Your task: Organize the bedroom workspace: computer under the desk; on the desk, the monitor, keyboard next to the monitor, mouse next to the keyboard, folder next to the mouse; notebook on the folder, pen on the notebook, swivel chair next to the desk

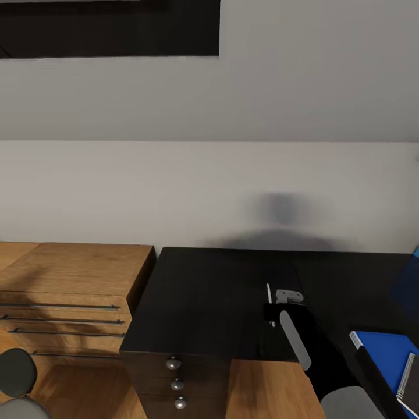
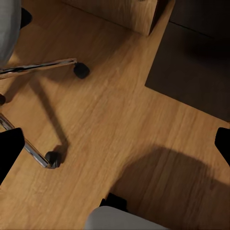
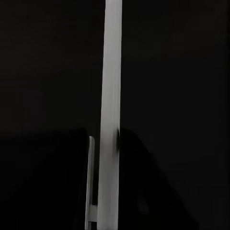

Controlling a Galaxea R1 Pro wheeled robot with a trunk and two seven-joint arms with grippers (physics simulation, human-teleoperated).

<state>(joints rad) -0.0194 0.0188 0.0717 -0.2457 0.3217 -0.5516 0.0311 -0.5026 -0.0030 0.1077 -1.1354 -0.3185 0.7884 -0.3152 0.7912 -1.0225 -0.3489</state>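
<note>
Between the right jaws, thin pale silver-white pen (image 3: 110,115)

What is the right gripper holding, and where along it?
The pen, pinched near one end by the right gripper, over the desk.

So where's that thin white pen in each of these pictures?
Head view: the pen, a thin white stick over the desk, right of centre.
Right wrist view: the pen again, a pale bar down the middle.
Left wrist view: wooden floor, chair castors.
Shared landmark: the black desk top behind it.
</note>
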